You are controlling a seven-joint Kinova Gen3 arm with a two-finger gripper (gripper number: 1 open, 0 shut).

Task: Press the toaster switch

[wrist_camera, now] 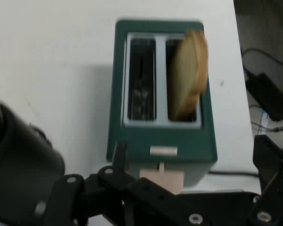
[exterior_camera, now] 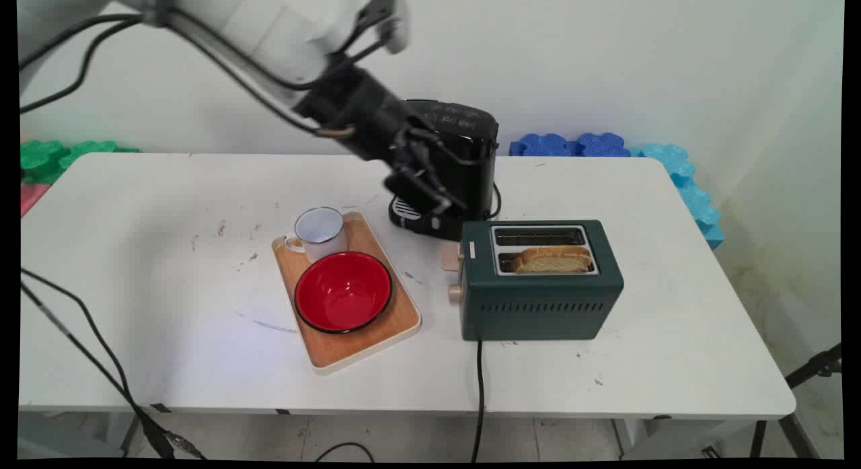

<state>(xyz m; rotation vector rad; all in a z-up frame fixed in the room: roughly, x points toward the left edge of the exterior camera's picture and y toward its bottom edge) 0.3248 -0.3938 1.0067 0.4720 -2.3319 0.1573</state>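
**Claw poised over the toaster's lever end, slice standing in one slot**

The claw [exterior_camera: 430,186] hangs in the air, holding nothing that can be seen. Whether it is released or clenched cannot be told from either view. It touches nothing on the tabletop [exterior_camera: 168,267].

Just below and ahead of the claw stands the dark green toaster [exterior_camera: 538,301], its short end turned toward the claw. That end carries a tan lever [exterior_camera: 451,257] and, under it, a small round knob [exterior_camera: 455,294]. The lever is the part nearest the claw. It sits high on that end, near the top edge, and looks not pressed down.

A slice of bread [exterior_camera: 553,259] stands on edge in one toaster slot, on the right as the hand view looks along the claw. Its browned crust rises well clear of the slot. The slot to the left of it is empty. The toaster's black cord [exterior_camera: 479,388] runs off the tabletop's near side, away from the claw.

Right behind the claw in the main view is a black coffee machine [exterior_camera: 464,153]. The two overlap there, and contact cannot be judged.

Off to the claw's side, apart from the toaster, lies a wooden tray [exterior_camera: 343,351]. On it are a red bowl [exterior_camera: 343,291] and, beside that, a white mug [exterior_camera: 319,230]. Both look empty and stand upright.
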